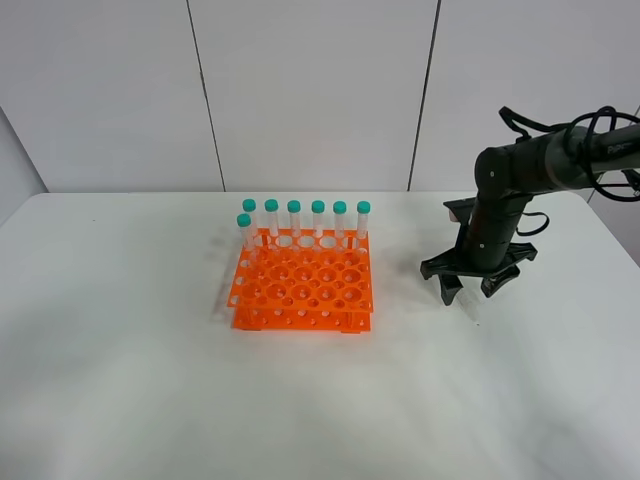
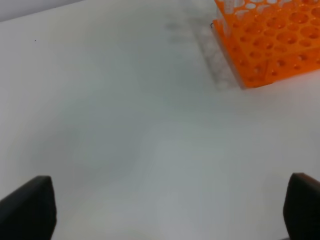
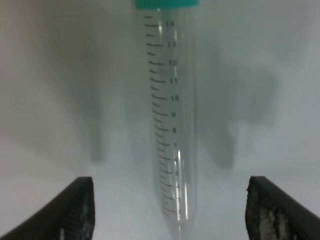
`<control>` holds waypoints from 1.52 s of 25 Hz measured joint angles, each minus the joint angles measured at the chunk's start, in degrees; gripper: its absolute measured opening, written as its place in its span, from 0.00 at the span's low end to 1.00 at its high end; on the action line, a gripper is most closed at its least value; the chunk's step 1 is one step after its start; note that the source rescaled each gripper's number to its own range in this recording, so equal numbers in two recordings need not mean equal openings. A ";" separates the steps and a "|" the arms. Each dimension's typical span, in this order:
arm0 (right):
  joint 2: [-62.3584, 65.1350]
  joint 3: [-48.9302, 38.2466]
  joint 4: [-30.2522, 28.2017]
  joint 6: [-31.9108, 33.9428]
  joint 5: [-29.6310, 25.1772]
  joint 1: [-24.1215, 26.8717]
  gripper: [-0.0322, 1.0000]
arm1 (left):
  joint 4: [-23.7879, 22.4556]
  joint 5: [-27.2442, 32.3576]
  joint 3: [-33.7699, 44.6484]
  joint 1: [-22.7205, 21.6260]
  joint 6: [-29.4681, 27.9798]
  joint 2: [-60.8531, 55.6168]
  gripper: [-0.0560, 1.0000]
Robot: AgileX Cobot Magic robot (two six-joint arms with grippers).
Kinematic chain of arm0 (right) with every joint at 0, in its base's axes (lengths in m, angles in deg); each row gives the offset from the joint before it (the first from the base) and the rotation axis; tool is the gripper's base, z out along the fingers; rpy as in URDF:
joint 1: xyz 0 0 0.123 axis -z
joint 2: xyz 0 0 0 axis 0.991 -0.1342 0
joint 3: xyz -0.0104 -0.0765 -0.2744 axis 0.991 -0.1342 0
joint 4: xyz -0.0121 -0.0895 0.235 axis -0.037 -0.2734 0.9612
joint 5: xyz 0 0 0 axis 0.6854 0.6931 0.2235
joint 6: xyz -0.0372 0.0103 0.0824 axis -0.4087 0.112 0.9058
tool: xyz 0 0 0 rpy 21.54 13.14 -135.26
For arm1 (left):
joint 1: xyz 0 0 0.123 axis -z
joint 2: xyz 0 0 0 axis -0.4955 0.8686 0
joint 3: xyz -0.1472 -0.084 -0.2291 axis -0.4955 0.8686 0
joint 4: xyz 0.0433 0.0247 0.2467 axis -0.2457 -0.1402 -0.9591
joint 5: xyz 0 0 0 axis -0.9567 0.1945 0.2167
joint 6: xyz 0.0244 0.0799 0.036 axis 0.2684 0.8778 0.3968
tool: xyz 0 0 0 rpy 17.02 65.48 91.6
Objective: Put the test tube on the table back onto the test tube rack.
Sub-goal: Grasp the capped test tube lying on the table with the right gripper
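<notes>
Spread wide, my right claw (image 3: pixel 170 212) straddles the test tube (image 3: pixel 170 125), which seems to lie flat on the table (image 1: pixel 150 380), long axis running down the gap, pointed tip toward the wrist. It sits well right of the rack (image 1: pixel 300 285) with open table around; my left claw (image 2: pixel 170 210), also apart, is much farther off.

Light is bright, even and diffuse over the table (image 1: pixel 120 380); shadows are soft and grey. The test tube rack (image 1: pixel 303 290) throws a faint shadow leftward in the high view. In my right wrist view the test tube (image 3: pixel 170 115) carries thin glare streaks, and the fingertips of my right gripper (image 3: pixel 176 210) are blurred.
</notes>
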 joint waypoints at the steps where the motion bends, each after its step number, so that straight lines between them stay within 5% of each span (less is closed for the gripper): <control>1: -0.31 0.00 0.00 0.00 0.00 0.00 0.90 | 0.00 0.00 0.00 0.00 0.00 0.00 1.00; 11: -1.94 0.39 0.39 0.00 1.29 0.00 0.88 | 0.00 0.00 0.00 0.00 0.00 0.00 1.00; 18: -1.94 0.39 0.45 0.00 0.78 0.00 0.74 | 0.00 0.00 0.00 0.00 0.00 0.00 1.00; 20: -1.94 0.39 0.57 0.00 0.42 0.00 0.53 | 0.00 0.00 0.00 0.00 0.00 0.00 1.00; 22: -1.94 0.39 0.58 0.00 0.32 0.00 0.12 | 0.00 0.00 0.00 0.00 0.00 0.00 1.00; 23: -1.94 0.39 0.63 0.00 0.29 0.00 0.03 | 0.00 0.00 0.00 0.00 0.00 0.00 1.00; 38: -1.94 1.15 0.63 -0.85 0.88 0.00 0.06 | 0.00 0.00 0.00 0.00 0.00 0.00 1.00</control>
